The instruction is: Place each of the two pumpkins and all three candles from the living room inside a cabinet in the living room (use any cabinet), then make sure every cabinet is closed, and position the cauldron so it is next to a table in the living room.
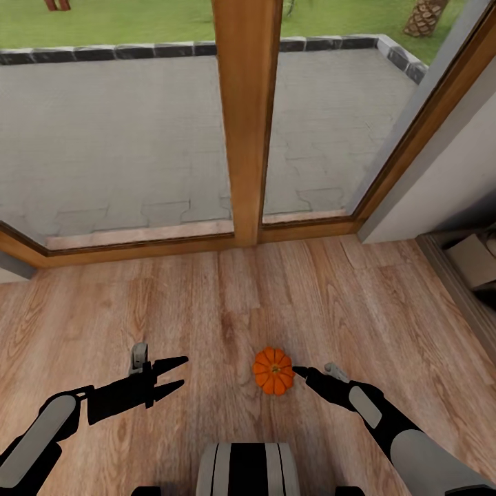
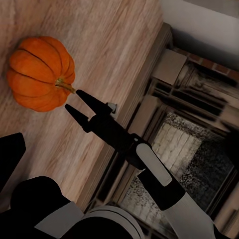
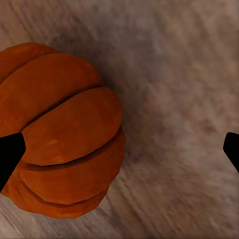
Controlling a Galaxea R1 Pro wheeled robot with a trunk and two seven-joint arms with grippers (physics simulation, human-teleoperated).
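Orange and ribbed, one pumpkin (image 1: 273,370) is sitting upright on the wooden floor (image 1: 207,303), a little way in from the big window (image 1: 138,124) with its wooden post (image 1: 246,117). The right gripper (image 1: 300,372) is reaching in low from the side, its tips just beside the pumpkin; in the right wrist view the two dark fingertips (image 3: 10,154) are standing wide apart, with the pumpkin off toward one of them rather than centred in the gap. The left gripper (image 1: 180,373) is hovering above the floor well apart from the pumpkin, its jaws parted and holding nothing.

By my reading, the pumpkin is looking light and firm, with a smooth rounded skin that could be slipping out of a shallow pinch. Its short stem (image 2: 64,84) is seeming too thin and off-angle to trust. The safer hold is probably across the widest part of the body, with the fingers settling into opposite grooves between ribs, once the gripper is centring itself over it.
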